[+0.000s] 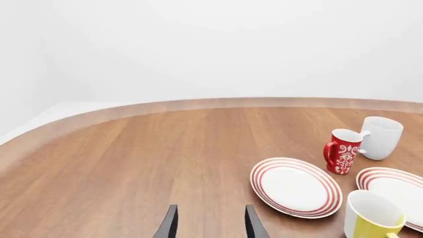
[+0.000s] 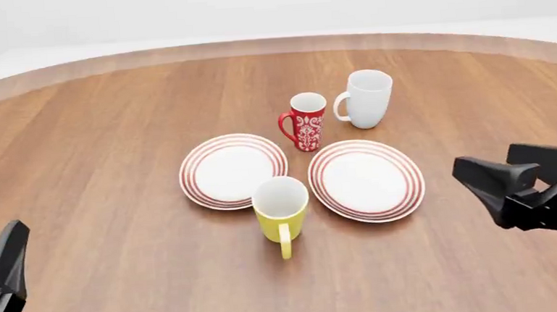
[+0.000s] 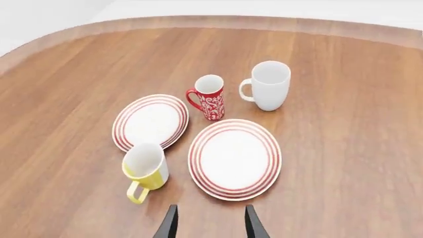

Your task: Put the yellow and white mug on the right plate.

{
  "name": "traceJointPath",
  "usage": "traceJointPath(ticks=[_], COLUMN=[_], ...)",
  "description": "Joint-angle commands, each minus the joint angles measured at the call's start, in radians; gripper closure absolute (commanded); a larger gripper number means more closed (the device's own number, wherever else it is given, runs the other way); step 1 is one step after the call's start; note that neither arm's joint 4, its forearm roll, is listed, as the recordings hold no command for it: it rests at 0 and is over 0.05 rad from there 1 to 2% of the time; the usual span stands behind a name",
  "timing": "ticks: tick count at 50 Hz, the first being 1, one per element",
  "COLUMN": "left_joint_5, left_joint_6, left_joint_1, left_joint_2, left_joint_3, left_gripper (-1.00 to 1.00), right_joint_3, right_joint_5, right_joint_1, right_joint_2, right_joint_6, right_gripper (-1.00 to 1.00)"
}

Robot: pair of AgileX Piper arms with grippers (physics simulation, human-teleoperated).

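Observation:
The yellow and white mug point(image 2: 282, 212) stands upright on the table, just in front of the gap between the two red-rimmed plates, its loop handle pointing toward the arms' side. It also shows in both wrist views point(image 3: 146, 167) point(image 1: 370, 219). To its right lies the right plate point(image 2: 366, 179) point(image 3: 235, 158), bare. My right gripper point(image 2: 497, 163) point(image 3: 209, 207) hovers open to the right of that plate, holding nothing. Far off at the near left, my left gripper point(image 2: 5, 270) point(image 1: 211, 207) is open as well, with nothing between its fingers.
The left plate point(image 2: 233, 171) lies beside the right one. Behind the plates stand a red mug with white pattern point(image 2: 305, 122) and a tall white mug point(image 2: 365, 98). The round wooden table's edge point(image 2: 272, 46) curves along the far side.

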Motion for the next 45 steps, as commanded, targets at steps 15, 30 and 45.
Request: traceJointPath(ticks=[15,30,45], left_joint_5=[0.0,0.0,0.0], left_joint_6=[0.0,0.0,0.0], left_joint_1=[0.0,0.0,0.0], left_joint_2=[0.0,0.0,0.0], left_joint_3=[0.0,0.0,0.0], left_gripper=[-1.0,-1.0,-1.0], right_joint_3=[-0.243,-0.279,-0.29], right_joint_5=[0.116,0.1,0.09], right_joint_1=[0.215,0.259,0.265], right_joint_2=[0.22,0.261,0.274], right_joint_6=[0.131,0.067,0.097], right_gripper=[-1.0,-1.0,-1.0])
